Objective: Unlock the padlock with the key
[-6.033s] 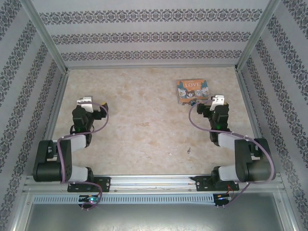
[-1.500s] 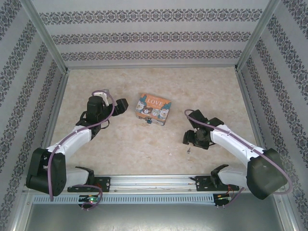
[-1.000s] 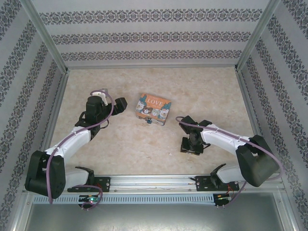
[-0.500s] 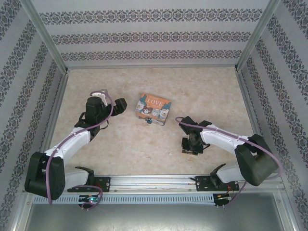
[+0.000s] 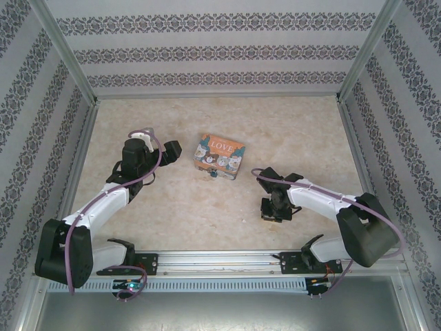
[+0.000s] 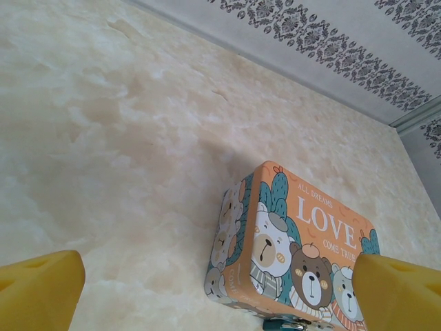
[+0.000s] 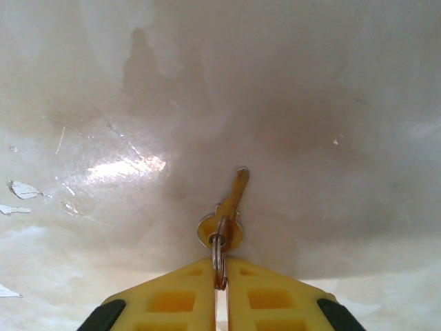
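Note:
The padlock (image 6: 286, 323) shows as a sliver of dark blue body and silver metal at the bottom edge of the left wrist view, hanging at the box's front; from above it is a dark speck (image 5: 213, 175). My left gripper (image 6: 215, 276) is open, its yellow fingers (image 6: 38, 293) wide apart, just short of the box's left end. My right gripper (image 7: 219, 279) is shut on the small ring of the brass key (image 7: 229, 207). The key's blade points away from the fingers, low over the table. From above, the right gripper (image 5: 273, 211) sits right of centre, near the front.
The orange cartoon "LOVE" box (image 5: 219, 156) lies mid-table, angled, between the two arms. Patterned walls and metal posts (image 5: 65, 62) close in the back and sides. Chipped flecks (image 7: 21, 189) mark the table left of the key.
The box went from the back right to mid-table. My left arm reached toward it. My right gripper swung left and down onto the key; it has held nearly still for the last half second.

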Motion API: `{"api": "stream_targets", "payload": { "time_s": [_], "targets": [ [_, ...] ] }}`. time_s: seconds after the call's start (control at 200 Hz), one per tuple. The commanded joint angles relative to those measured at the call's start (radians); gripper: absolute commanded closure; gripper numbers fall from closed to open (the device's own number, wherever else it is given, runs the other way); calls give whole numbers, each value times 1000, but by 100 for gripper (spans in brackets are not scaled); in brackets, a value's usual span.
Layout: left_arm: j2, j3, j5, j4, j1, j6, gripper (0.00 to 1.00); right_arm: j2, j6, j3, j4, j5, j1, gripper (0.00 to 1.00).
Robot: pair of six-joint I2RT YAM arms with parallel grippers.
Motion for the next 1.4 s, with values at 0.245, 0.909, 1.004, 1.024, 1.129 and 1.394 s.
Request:
{"api": "stream_targets", "payload": {
  "time_s": [0.245, 0.909, 1.004, 1.024, 1.129, 1.394],
  "targets": [
    [-62, 1, -18, -57, 5, 7, 1, -50, -53, 31, -47, 60, -7, 100],
    [-90, 135, 300, -167, -9, -387, 3, -309, -472, 212, 351, 63, 4, 100],
    [-79, 161, 337, -146, -34, -448, 3, -304, -516, 231, 433, 16, 5, 100],
    [-76, 168, 341, -144, -42, -456, 3, -301, -523, 237, 448, 6, 5, 100],
    [-59, 197, 364, -126, -70, -520, 4, -278, -544, 264, 528, -45, 8, 100],
    [-19, 167, 370, 173, -124, -848, 5, -200, -541, 301, 748, -147, 54, 100]
  ]
}}
